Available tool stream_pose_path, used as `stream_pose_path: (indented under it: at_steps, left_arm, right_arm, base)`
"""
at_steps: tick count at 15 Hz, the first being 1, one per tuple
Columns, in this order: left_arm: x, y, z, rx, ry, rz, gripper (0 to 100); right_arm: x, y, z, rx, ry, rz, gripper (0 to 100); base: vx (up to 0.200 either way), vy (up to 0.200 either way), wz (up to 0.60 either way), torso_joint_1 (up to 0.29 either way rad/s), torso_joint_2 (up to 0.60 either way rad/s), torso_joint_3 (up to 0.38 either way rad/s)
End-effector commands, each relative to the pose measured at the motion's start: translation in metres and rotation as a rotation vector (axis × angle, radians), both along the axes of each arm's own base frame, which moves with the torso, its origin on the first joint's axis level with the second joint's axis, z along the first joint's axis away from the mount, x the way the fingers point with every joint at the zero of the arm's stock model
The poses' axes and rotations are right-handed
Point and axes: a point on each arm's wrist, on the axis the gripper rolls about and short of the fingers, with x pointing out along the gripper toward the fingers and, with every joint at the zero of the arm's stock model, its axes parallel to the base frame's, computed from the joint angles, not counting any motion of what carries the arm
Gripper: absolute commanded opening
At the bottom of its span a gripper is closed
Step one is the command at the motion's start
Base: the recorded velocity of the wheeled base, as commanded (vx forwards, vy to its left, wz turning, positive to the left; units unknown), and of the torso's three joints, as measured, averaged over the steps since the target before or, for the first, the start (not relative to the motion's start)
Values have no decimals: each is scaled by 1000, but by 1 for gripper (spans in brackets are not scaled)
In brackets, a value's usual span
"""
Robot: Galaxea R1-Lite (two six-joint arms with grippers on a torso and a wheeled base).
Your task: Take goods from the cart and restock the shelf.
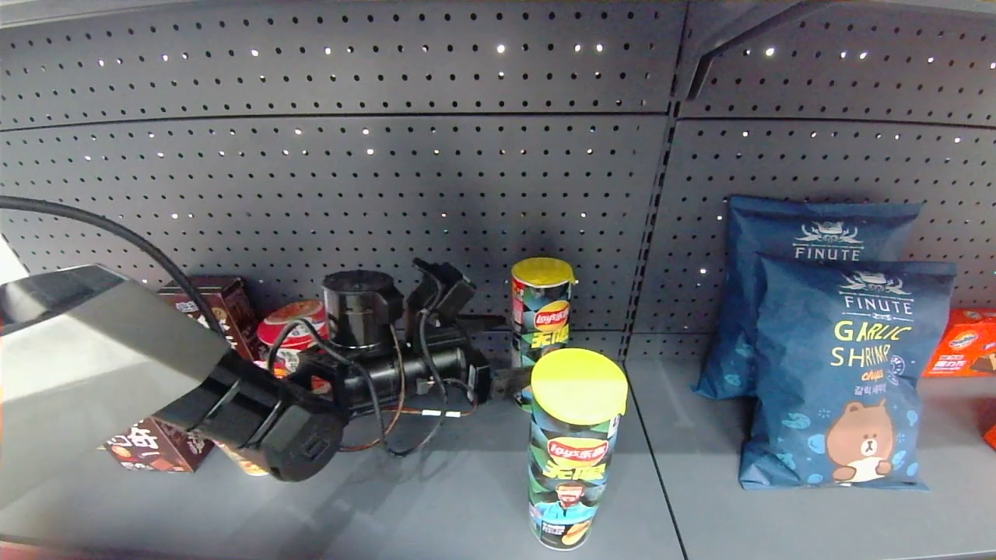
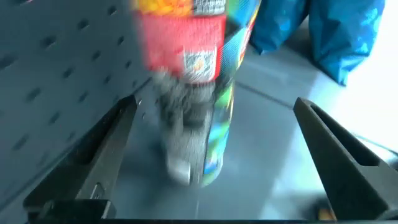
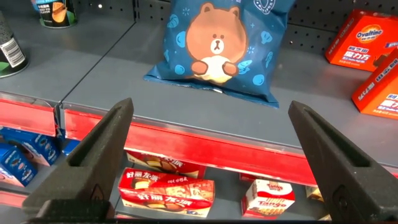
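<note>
Can (image 2: 202, 87), blurred, close before spread left fingers (image 2: 93, 168)

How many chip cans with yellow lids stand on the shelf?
2. The front can stands near the shelf edge; the back can by the pegboard. The arm may hide more.

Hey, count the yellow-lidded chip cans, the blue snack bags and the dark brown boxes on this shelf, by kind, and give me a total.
Chip cans: 2
Blue snack bags: 2
Dark brown boxes: 2
Total: 6
</note>
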Motion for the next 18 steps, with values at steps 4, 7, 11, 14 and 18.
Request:
stream_pose_path:
  at_steps: [4, 7, 11, 14, 18]
  left_arm:
    - [-73, 50, 31, 10, -32, 104, 100]
    - [-101, 60, 54, -16, -85, 123, 100]
    - [-126, 65, 72, 36, -83, 329, 100]
    - [-146, 68, 75, 53, -83, 447, 100]
    - [-159, 79, 64, 89, -65, 526, 100]
  right_arm:
    - [0, 0, 0, 2, 8, 17, 100]
    - [-1, 0, 23, 55, -15, 22, 100]
    - [40, 16, 87, 73, 119, 260, 100]
    - [84, 35, 95, 52, 195, 313, 100]
    - [130, 67, 66, -25, 381, 331, 100]
  base:
    - [0, 0, 0, 0, 0, 0]
    - [0, 0, 0, 0, 0, 0]
    - [0, 0, 0, 0, 0, 0]
    - [0, 0, 0, 0, 0, 0]
    - [0, 0, 0, 0, 0, 0]
